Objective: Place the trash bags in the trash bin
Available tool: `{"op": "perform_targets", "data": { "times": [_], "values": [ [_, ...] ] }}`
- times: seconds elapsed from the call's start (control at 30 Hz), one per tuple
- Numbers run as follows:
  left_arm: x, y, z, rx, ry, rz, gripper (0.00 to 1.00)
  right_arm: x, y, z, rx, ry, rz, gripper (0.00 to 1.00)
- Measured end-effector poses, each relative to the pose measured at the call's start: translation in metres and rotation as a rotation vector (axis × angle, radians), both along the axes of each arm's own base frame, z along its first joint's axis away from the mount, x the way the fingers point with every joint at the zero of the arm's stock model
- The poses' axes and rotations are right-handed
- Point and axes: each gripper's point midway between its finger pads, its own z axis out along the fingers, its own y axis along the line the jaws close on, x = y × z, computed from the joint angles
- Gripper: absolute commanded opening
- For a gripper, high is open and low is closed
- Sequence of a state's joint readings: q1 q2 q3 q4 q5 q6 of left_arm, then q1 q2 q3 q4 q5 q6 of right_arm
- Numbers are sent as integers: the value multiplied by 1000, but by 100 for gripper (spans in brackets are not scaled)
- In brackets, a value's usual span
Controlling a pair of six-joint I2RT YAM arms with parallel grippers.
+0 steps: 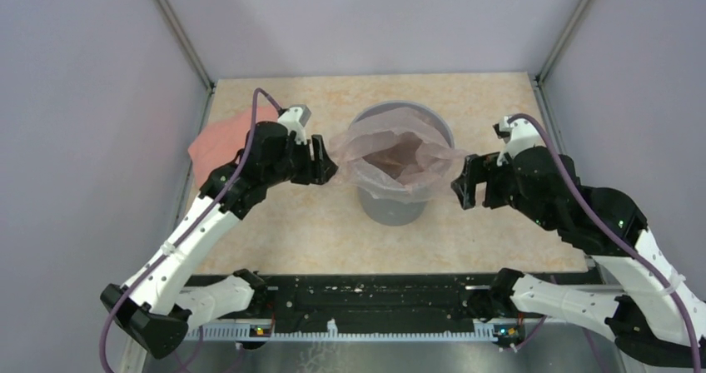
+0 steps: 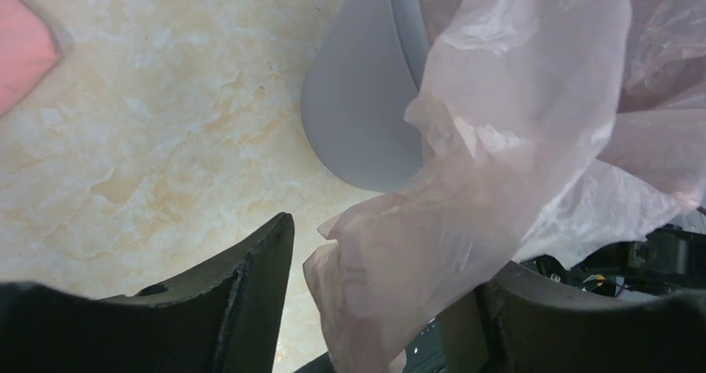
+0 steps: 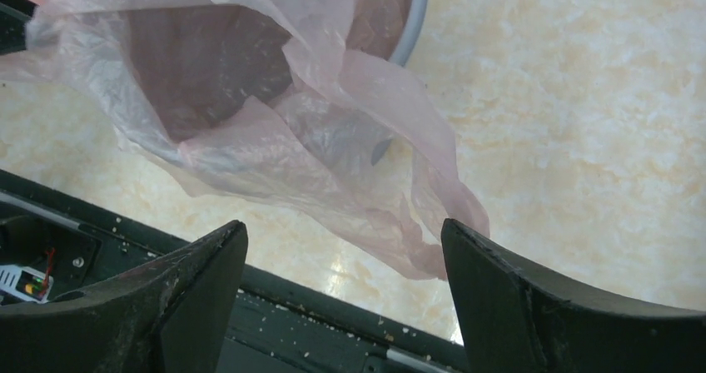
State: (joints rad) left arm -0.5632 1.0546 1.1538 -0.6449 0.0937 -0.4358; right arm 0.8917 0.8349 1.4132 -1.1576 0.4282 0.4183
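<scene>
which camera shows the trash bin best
Top external: the trash bin shows from rim to base, with the trash bag draped over its mouth. Left wrist shows only part of its grey wall; right wrist only a sliver of rim.

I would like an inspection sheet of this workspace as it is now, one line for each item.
Surface: beige marbled table, flat.
Job's things: grey trash bin upright at centre; pale-pink trash bag draped over its rim, mouth open, edges hanging outside.
Clutter: salmon-pink sheet at the table's left edge; pale specks on the black base rail.
Claws: left claw open, bag film between its fingers; right claw open, bag corner hanging between, not pinched.
Cables: purple cables along both arms.
Surroundings: plain grey walls, metal frame posts.
</scene>
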Motion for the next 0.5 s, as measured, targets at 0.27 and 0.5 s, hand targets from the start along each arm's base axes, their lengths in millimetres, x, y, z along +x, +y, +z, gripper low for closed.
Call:
{"op": "perform_targets", "data": {
  "times": [0.27, 0.5],
  "values": [
    [-17, 7, 18, -4, -35, -42, 81, 20, 22, 35, -20, -75, 59, 79],
    [-19, 5, 54, -5, -116, -98, 85, 47, 48, 54, -105, -150, 119, 77]
  ]
}}
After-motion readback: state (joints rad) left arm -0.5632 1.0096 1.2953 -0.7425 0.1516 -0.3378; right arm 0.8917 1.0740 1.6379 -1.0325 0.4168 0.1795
